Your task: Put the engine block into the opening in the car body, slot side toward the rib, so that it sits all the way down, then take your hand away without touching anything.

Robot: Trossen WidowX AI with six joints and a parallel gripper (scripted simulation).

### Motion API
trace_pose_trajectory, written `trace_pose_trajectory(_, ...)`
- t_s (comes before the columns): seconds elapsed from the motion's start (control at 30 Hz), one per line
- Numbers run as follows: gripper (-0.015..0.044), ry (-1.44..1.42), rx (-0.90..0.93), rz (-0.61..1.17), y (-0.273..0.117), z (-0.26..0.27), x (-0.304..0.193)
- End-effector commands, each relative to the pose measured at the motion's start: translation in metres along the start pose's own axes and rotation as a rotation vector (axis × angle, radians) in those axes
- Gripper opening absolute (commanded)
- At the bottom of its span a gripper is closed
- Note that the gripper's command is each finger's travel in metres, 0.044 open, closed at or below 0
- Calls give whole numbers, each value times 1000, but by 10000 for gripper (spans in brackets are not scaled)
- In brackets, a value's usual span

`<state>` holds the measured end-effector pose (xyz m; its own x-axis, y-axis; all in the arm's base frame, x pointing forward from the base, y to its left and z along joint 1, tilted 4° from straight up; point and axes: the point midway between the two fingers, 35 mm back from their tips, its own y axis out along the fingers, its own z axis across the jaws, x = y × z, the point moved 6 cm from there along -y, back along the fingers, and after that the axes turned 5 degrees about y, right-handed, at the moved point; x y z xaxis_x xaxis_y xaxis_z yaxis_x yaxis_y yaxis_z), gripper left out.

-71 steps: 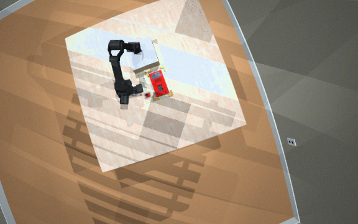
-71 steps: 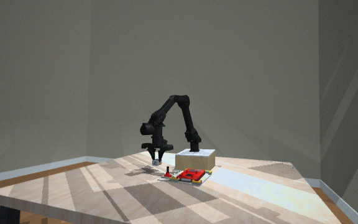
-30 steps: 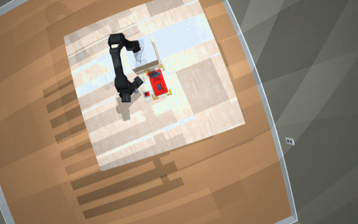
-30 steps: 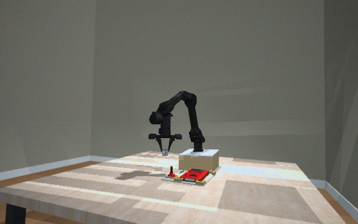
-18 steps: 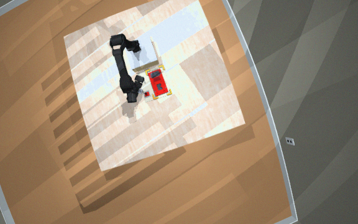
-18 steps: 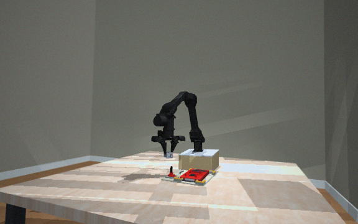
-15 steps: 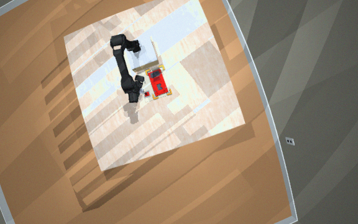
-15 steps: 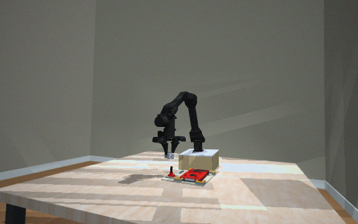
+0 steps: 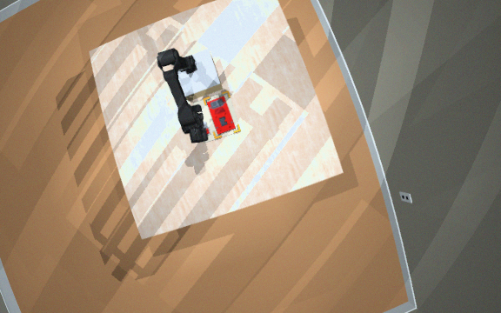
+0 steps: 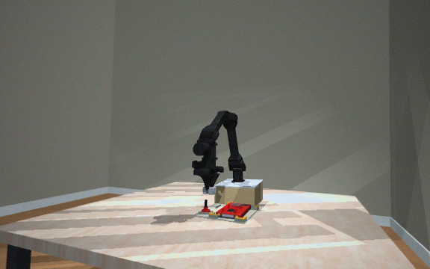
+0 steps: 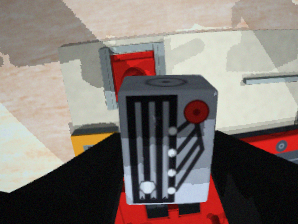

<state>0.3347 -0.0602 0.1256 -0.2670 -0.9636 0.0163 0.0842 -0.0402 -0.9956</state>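
The grey engine block (image 11: 167,150) (image 10: 209,190) is held upright in the wrist view, showing a face with dark stripes and a red disc. My gripper is shut on it, with a black finger at each side. In the exterior view it hangs above the board, to the left of the car body; in the top view the arm hides it. The red car body (image 9: 230,124) (image 10: 242,211) (image 11: 263,145) lies on the pale board. Its dark opening (image 9: 223,121) shows in the top view. In the wrist view, block and fingers cover much of the car body.
A red piece with a black upright stick (image 10: 205,207) (image 11: 133,62) stands at the board's left side, partly behind the block in the wrist view. Yellow corner brackets (image 11: 82,145) (image 10: 240,218) surround the car body. A grey rod (image 11: 270,80) lies on the board. The arm's base box (image 10: 237,195) stands behind.
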Motion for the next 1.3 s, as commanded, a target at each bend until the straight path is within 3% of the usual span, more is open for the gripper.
trace_pose_trajectory(0.0, 0, -147, -2, -6, 5, -1, -9)
trace_pose_trajectory(1.27, 0, -1435, -1, 0, 35, -16, -93)
